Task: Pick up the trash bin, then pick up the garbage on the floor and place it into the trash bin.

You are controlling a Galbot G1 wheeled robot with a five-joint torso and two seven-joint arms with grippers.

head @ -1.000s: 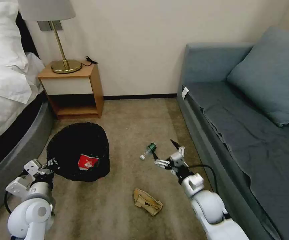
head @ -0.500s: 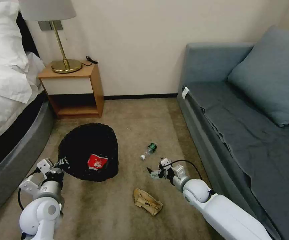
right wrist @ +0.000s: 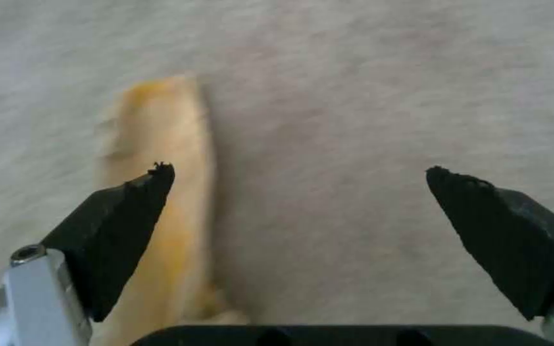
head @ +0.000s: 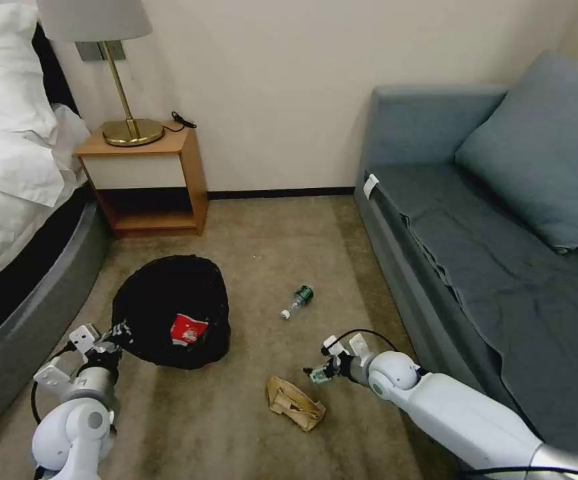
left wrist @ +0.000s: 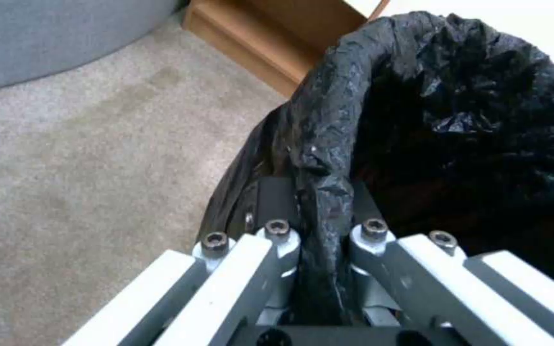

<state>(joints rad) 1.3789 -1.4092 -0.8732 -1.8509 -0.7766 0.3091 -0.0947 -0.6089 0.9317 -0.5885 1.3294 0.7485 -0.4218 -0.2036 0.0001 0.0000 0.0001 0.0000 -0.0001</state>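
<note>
Both arms worked: left end effector (head: 105, 338) clamped the bin (head: 171, 311) rim; right end effector (head: 318, 373), fingers apart, had dropped beside, probably over, the paper wad (head: 295, 403).

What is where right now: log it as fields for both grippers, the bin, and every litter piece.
left gripper: shut on trash bin rim
trash bin: held off carpet near bed, red-white wrapper inside
right gripper: open, low over carpet beside tan paper wad
green-capped bottle: lying on carpet, untouched
</note>
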